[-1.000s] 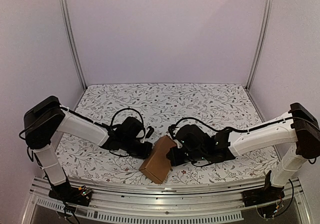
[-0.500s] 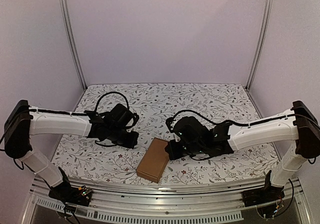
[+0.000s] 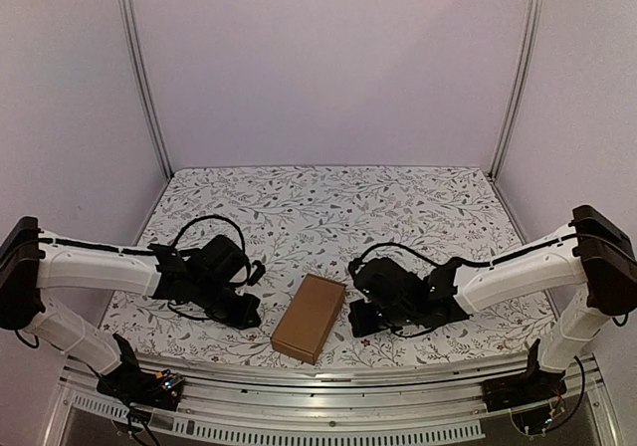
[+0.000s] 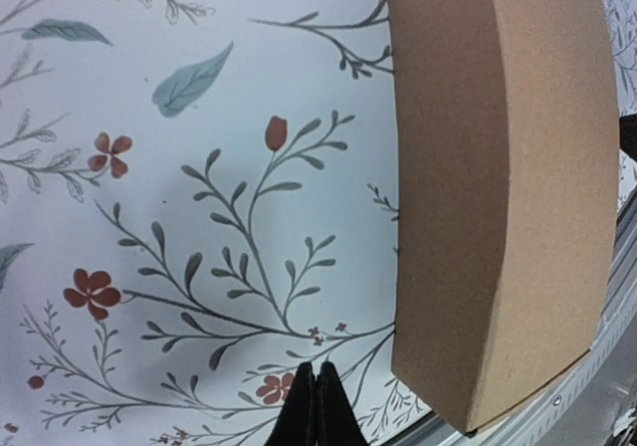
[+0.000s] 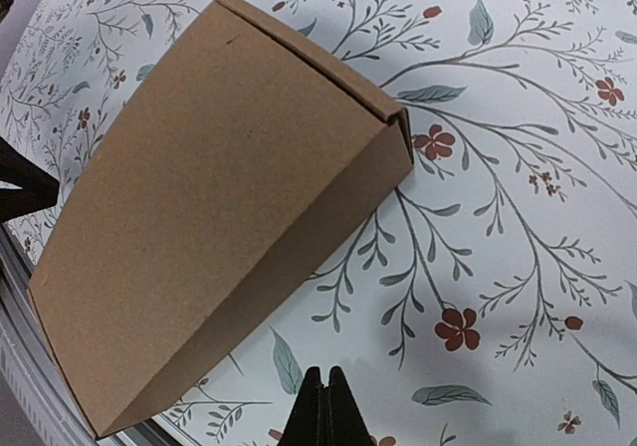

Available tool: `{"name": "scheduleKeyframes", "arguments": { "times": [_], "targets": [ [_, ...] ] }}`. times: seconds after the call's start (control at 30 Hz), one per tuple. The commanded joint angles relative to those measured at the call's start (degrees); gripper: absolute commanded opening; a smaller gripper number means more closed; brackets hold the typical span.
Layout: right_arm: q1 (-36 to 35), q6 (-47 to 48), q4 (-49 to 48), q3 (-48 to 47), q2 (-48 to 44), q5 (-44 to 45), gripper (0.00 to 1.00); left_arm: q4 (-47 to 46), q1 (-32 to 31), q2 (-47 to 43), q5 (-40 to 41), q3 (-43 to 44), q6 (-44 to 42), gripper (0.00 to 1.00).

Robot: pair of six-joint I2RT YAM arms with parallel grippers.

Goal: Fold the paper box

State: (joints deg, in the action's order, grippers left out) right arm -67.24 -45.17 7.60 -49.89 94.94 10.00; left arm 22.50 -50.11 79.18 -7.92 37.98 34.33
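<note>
Right up against the front rail (image 3: 328, 376), just on the table side of it, lies the paper box (image 3: 310, 318), and it's a closed brown carton, flat on its broad face on the flowered table cover (image 3: 328, 207). It sits at a slant to the rail, one short end almost at the rail's edge, the other angled away and to the right. From the right wrist camera the box (image 5: 219, 207) shows its far end shut, a flap edge running across the top there, and the rail is a sliver at the lower left. From the left wrist camera the box (image 4: 498, 187) fills the right side, its top face plain, with the rail (image 4: 597, 396) cutting past its near corner. Out to the left now, about as far from the rail as the middle of the box: the left gripper (image 3: 248, 319), low over the cover, fingers pressed tight together, nothing between them, a strip of flowered cover separating it from the carton. The left wrist view confirms it, tips (image 4: 317, 401) closed over bare pattern. Over on the right, at much the same depth from the rail, the right gripper (image 3: 360, 325) sits just beside the box, not touching it, also clamped shut and empty, its tips (image 5: 321, 406) closed above the cloth.
</note>
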Motion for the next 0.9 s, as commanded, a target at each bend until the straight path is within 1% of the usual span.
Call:
{"name": "scheduleKeyframes", "arguments": {
  "times": [0.0,0.17,0.47,0.67,0.87],
  "targets": [
    [-0.2,-2.2,-1.1,-2.2,3.8,1.7,0.00,-5.8,-1.6,1.3,-5.1,-2.2,2.6,0.00],
    [0.8,-3.4,-2.0,-4.6,8.0,1.7,0.00,-12.4,-1.7,4.5,-9.3,-2.4,3.5,0.00],
    [4.6,-5.5,-4.9,-5.4,10.0,1.4,0.00,-20.5,-1.3,13.1,-13.2,2.9,3.6,0.00],
    [7.2,-4.2,-5.3,-5.7,10.1,1.4,0.00,-21.6,-0.1,18.7,-13.9,9.2,2.9,0.00],
    [12.3,-1.0,-5.2,-6.5,9.7,-0.2,0.00,-21.5,2.6,23.1,-13.5,15.3,1.9,0.00]
  ]
}}
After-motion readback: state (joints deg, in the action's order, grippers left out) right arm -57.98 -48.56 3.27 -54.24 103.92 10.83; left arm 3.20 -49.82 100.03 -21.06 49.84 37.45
